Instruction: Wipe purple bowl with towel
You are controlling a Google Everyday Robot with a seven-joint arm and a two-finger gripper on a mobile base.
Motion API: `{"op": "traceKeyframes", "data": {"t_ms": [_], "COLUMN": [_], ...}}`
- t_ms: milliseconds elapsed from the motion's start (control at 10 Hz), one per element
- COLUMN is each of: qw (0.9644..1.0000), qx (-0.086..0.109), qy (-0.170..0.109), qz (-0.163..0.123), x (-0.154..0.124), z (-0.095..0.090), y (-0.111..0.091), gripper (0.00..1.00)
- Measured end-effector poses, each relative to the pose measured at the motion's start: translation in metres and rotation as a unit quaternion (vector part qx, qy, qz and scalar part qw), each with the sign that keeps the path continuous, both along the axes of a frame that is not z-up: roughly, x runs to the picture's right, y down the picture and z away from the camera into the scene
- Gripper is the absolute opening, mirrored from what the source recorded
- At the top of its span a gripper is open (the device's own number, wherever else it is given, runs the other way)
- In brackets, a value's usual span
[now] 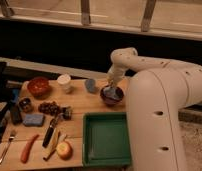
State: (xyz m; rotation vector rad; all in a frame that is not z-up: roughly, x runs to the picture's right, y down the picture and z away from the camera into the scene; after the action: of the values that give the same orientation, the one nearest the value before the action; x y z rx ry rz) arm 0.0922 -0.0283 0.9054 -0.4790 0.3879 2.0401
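Observation:
The purple bowl (113, 96) stands on the wooden table (79, 105) to the right of centre, behind the green tray. A pale grey-blue towel (111, 91) lies bunched inside it. My gripper (112, 88) reaches down from the white arm (144, 65) into the bowl, right at the towel. The arm's wrist is above the gripper.
A green tray (107, 139) sits at the front right. Further left are a small blue-grey cup (90, 85), a white cup (65, 82), a red bowl (38, 86), grapes (50, 107), a blue sponge (33, 119), an apple (64, 149), cutlery (50, 132) and a sausage (28, 148).

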Motion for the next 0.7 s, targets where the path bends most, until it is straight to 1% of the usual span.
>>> {"op": "traceKeyframes", "data": {"t_ms": [200,300,400,500,600,700], "qw": [0.9998,0.9995,0.9993,0.9994,0.9994,0.9992], "qx": [-0.01,-0.018,-0.026,-0.029,-0.029,-0.025], "qy": [-0.017,-0.024,-0.024,-0.015,0.005,0.024], "qz": [0.004,0.007,0.01,0.013,0.015,0.018], "x": [-0.008,-0.01,-0.007,-0.001,0.015,0.027], "z": [0.002,0.002,0.001,-0.002,-0.009,-0.017], "y": [0.018,0.03,0.041,0.045,0.047,0.043], "gripper": [0.0,0.0,0.0,0.0,0.0,0.0]}}
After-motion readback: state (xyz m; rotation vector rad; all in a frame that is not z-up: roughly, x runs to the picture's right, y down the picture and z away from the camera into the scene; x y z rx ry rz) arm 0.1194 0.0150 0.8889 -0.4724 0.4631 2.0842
